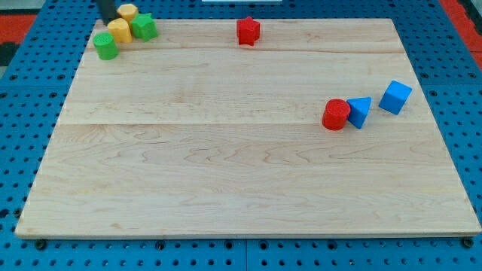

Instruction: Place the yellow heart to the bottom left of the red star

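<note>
The yellow heart (pixel 119 30) lies at the board's top left corner, in a tight cluster with other blocks. The red star (pixel 248 31) sits near the top edge, right of the cluster with a wide gap between them. My tip (pixel 110 20) comes down at the top left, just above and left of the yellow heart, close to it or touching it. Only the lower end of the rod shows.
A second yellow block (pixel 128 12), a green star (pixel 143 27) and a green cylinder (pixel 105 47) crowd the heart. A red cylinder (pixel 336 114), a blue triangle (pixel 360 111) and a blue cube (pixel 395 97) sit at the right. The wooden board (pixel 241 173) lies on a blue pegboard.
</note>
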### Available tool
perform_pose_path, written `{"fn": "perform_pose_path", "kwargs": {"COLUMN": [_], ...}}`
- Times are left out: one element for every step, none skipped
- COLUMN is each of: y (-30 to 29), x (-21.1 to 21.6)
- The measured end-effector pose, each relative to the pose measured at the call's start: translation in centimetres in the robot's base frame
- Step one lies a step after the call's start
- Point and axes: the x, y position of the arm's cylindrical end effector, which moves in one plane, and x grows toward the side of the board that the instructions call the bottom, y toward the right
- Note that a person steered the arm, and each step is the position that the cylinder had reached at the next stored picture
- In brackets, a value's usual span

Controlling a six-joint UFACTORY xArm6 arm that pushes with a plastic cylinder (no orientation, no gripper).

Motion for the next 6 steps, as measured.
{"fn": "perform_pose_path", "kwargs": {"y": [0.9, 1.7, 1.8, -1.5, 3.8, 13.7], "x": [1.2, 3.5, 4.1, 4.6, 7.8, 8.0]}}
